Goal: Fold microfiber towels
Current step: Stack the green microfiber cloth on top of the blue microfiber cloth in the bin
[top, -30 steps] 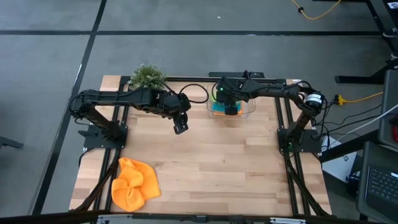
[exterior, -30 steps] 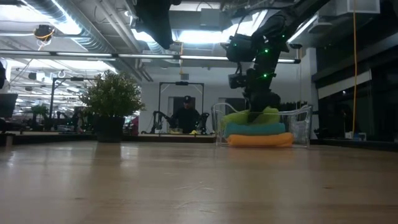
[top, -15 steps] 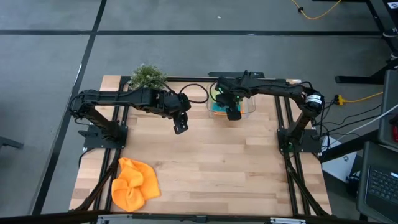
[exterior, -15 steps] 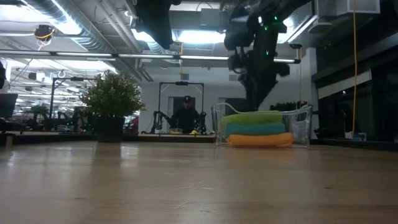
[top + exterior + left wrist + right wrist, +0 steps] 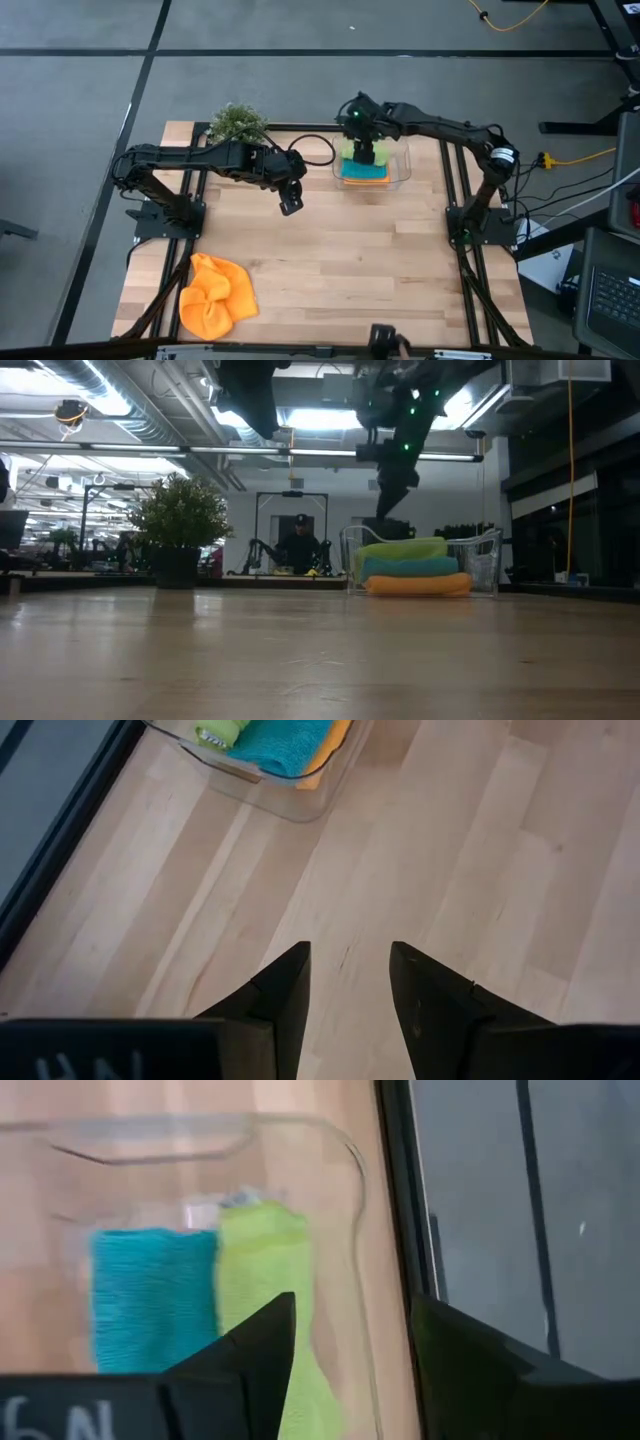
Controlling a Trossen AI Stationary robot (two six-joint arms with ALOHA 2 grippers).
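High view, left to right. Lower left: a crumpled orange towel (image 5: 215, 296) lies loose on the table (image 5: 350, 260). Upper left: a plant (image 5: 236, 123) at the table's edge. Centre: the left gripper (image 5: 290, 205) hangs above bare wood, fingers parted, holding nothing. Upper centre-right: a clear tub (image 5: 400, 172) holds stacked green (image 5: 405, 550), teal (image 5: 410, 567) and orange (image 5: 418, 586) towels; the right gripper (image 5: 365, 153) hovers above them, fingers apart, empty.

Both arms hang raised, right gripper (image 5: 365, 155) and left gripper (image 5: 290, 205) seemingly parted, empty.
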